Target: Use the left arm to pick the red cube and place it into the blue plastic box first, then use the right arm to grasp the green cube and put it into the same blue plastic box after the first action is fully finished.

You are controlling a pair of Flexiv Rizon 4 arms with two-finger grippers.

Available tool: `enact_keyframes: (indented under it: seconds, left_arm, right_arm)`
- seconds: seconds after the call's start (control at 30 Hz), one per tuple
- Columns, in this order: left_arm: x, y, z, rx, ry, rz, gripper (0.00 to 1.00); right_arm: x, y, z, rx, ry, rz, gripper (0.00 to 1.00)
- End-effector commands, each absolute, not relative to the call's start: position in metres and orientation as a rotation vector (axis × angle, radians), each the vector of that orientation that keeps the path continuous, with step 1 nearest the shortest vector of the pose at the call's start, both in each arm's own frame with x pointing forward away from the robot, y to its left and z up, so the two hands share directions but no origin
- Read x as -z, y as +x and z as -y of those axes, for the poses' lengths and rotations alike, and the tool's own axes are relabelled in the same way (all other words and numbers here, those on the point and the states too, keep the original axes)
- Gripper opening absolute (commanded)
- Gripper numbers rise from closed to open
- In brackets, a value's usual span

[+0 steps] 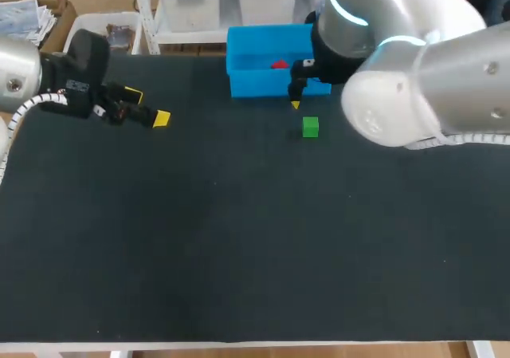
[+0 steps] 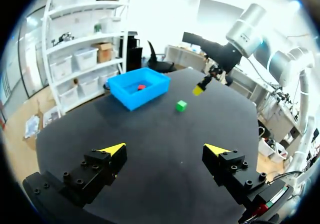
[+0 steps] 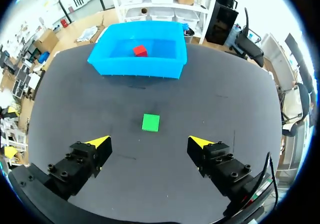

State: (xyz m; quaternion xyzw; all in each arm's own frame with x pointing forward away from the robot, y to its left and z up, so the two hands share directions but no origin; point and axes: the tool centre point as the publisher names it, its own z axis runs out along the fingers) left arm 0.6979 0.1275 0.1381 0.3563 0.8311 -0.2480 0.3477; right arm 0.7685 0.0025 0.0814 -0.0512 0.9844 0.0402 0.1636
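left gripper hangs over the black table's left side, 2 fingers spread wide, nothing in them. moving right, the blue plastic box sits at the far edge with the red cube inside. near its front wall, the green cube lies on the table. right gripper hovers above, fingers wide apart and empty, the cube just ahead of the gap, seemingly untouched.
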Motion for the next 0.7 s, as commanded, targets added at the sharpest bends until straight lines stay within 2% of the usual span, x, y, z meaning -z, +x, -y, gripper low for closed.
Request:
enact_keyframes:
  seconds: [0.03, 0.7]
  left_arm:
    - [-0.136, 0.697, -0.13, 0.651, 0.923, -2.141, 1.0]
    - [-0.136, 0.697, -0.13, 0.651, 0.923, -2.141, 1.0]
  right_arm:
    - [-0.073, 0.786, -0.013, -0.052, -0.144, -2.836, 1.0]
    - [-0.024, 0.807, -0.005, -0.066, -0.106, -2.917, 1.0]
